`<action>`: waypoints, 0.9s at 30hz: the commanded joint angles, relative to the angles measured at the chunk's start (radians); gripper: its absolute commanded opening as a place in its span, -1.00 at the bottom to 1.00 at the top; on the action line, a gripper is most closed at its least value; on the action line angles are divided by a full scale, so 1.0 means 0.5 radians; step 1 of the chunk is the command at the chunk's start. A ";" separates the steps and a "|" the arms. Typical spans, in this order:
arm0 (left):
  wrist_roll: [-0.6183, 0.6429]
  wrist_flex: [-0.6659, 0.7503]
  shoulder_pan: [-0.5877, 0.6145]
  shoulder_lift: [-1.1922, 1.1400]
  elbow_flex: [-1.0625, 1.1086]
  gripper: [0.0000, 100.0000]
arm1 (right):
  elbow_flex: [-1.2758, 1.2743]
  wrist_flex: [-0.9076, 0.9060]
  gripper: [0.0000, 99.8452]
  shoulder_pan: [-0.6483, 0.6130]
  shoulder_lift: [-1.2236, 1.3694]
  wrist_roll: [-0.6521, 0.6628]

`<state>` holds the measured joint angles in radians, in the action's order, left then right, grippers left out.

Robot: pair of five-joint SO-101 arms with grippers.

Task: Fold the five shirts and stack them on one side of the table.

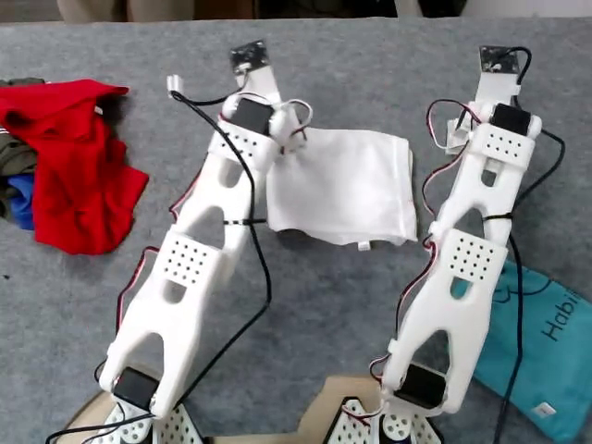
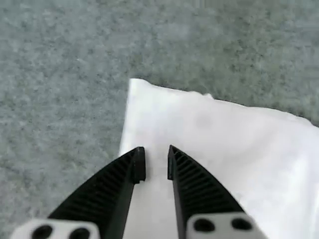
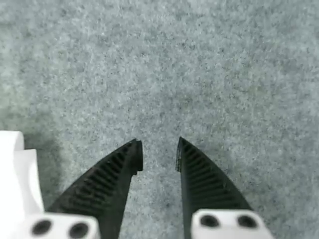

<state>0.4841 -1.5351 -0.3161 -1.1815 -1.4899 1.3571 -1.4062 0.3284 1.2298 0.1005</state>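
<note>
Shirts lie in three places on the grey table [image 1: 370, 305]. One white shirt [image 1: 347, 185], folded to a rectangle, is in the middle between the two arms, and a small white tag [image 1: 363, 245] sticks out from its near edge. At the left edge there is a pile: one red shirt [image 1: 79, 176] crumpled on top, with a blue cloth [image 1: 20, 199] and a dark cloth [image 1: 14, 157] showing from under it. One teal shirt [image 1: 546, 361] lies flat at the near right corner. It carries dark lettering [image 1: 560, 319], cut off by the edge of the view. The right arm [image 1: 472, 250] stands in front of part of this shirt, and the left arm [image 1: 199, 250] covers the left edge of the white shirt. Black cables [image 1: 250, 185] run along both arms. The left gripper [image 2: 156, 162] hangs over the white shirt close to its corner, its jaws a little apart and grasping nothing. The right gripper [image 3: 158, 154] is over bare table beside the white shirt, also released, with a wider gap between its jaws.
</note>
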 commanded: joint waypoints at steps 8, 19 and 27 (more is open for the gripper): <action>-0.126 0.077 0.003 0.008 0.080 -0.84 | 0.100 -0.012 -0.73 0.023 -0.008 -0.009; -0.129 0.077 0.003 -0.005 0.095 -0.84 | 0.100 -0.012 -0.73 0.023 -0.008 -0.009; -0.117 0.089 0.006 -0.087 0.080 -0.94 | 0.100 -0.012 -0.73 0.023 -0.008 -0.009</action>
<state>0.4242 -1.5075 -0.3191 -1.2321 -1.4362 1.3571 -1.4062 0.3284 1.2298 0.1020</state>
